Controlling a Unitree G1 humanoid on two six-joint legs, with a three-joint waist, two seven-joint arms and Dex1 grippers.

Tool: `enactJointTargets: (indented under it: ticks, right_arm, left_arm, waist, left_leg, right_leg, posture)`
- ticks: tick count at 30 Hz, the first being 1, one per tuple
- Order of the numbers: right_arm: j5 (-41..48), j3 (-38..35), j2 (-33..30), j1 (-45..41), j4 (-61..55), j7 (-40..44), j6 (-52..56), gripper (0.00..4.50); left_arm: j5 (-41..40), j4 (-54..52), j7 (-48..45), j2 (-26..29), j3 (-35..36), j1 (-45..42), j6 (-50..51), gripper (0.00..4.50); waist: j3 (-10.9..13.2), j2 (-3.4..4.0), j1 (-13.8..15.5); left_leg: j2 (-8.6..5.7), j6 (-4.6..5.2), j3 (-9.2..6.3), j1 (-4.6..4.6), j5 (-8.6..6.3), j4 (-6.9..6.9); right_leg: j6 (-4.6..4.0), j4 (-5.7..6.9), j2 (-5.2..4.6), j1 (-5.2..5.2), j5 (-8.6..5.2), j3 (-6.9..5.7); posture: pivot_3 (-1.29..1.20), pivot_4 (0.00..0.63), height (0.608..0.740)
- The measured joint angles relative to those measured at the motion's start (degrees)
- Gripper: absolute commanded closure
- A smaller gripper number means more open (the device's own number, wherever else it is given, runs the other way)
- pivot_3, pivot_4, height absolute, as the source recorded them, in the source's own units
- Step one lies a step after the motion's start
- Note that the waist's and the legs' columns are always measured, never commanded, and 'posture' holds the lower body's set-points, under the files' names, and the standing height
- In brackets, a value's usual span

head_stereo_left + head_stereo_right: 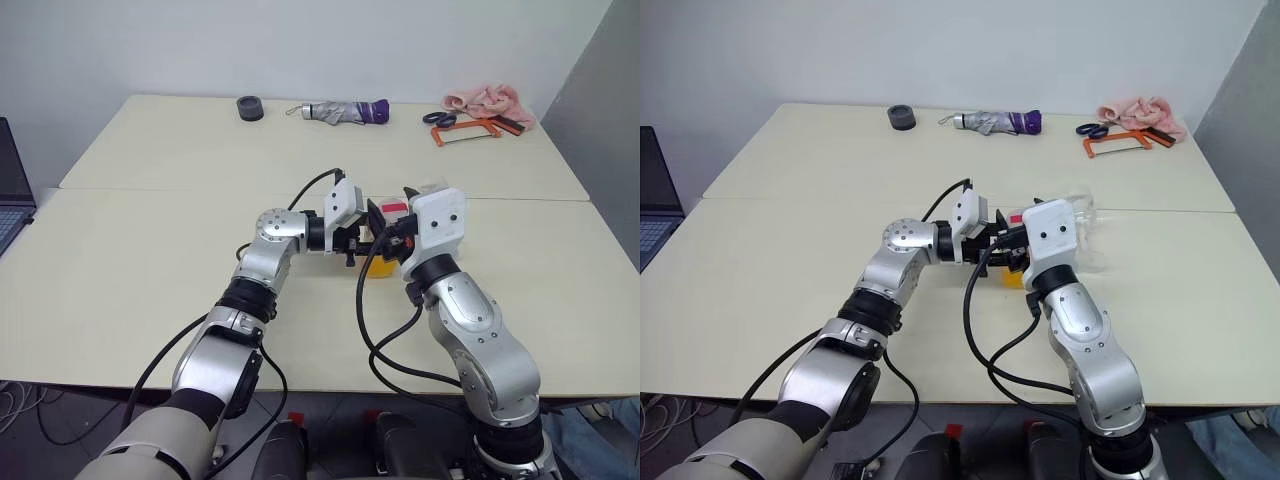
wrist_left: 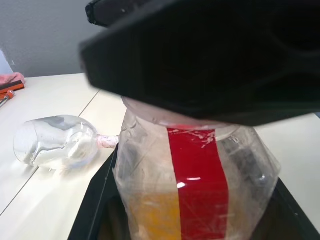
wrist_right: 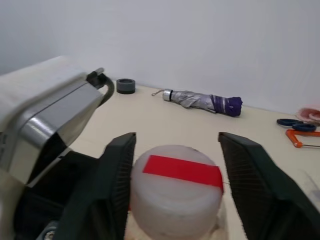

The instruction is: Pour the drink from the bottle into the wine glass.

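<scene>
Plastic bottle (image 2: 200, 200) sits between both grippers' fingers (image 3: 117, 170).

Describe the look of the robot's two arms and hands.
Both arms are silver-grey metal with rounded joint housings and black bands at the joints. Loose black cables loop along each forearm. A white boxy housing sits at each wrist. The right hand has two flat black fingers with ribbed inner pads.

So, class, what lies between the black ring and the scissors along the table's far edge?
A folded grey-and-purple umbrella, shown in the left eye view.
</scene>
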Motion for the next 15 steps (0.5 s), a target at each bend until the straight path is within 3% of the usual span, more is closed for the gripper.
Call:
enactJointTargets:
  ticks: [9, 11, 15]
  right_arm:
    - [2.4, -1.1, -0.6, 1.3, 1.8, 4.9, -3.7, 2.61]
    - [5.4, -2.5, -2.0, 1.2, 3.3, 9.3, -5.2, 2.61]
    - [18.0, -9.1, -8.0, -4.8, 11.4, 26.2, -5.7, 2.61]
  left_arm:
    - [0.1, -0.5, -1.6, 0.9, -0.1, 0.3, 1.4, 2.7]
    - [-0.1, -1.1, -3.4, 2.1, -0.1, 0.6, 2.7, 2.7]
    - [-1.5, -3.4, -7.6, 5.1, 0.0, 1.1, 6.5, 2.71]
  waist:
    - [0.0, 0.0, 0.0]
    - [0.0, 0.0, -0.1]
    - [0.0, 0.02, -0.4]
  left_leg:
    - [0.0, 0.0, 0.01, 0.01, 0.0, 0.0]
    - [0.0, 0.0, 0.01, 0.01, 0.0, 0.0]
    - [0.0, 0.01, 0.01, 0.04, 0.0, 0.04]
  right_leg:
    - [0.0, 0.0, 0.01, 0.0, 0.0, 0.0]
    - [0.0, 0.0, 0.01, 0.0, 0.0, -0.01]
    - [-0.01, 0.02, 0.02, 0.03, 0.01, -0.03]
  posture:
    - [0.0, 0.15, 0.74]
    - [0.0, 0.15, 0.74]
    - [0.0, 0.15, 0.74]
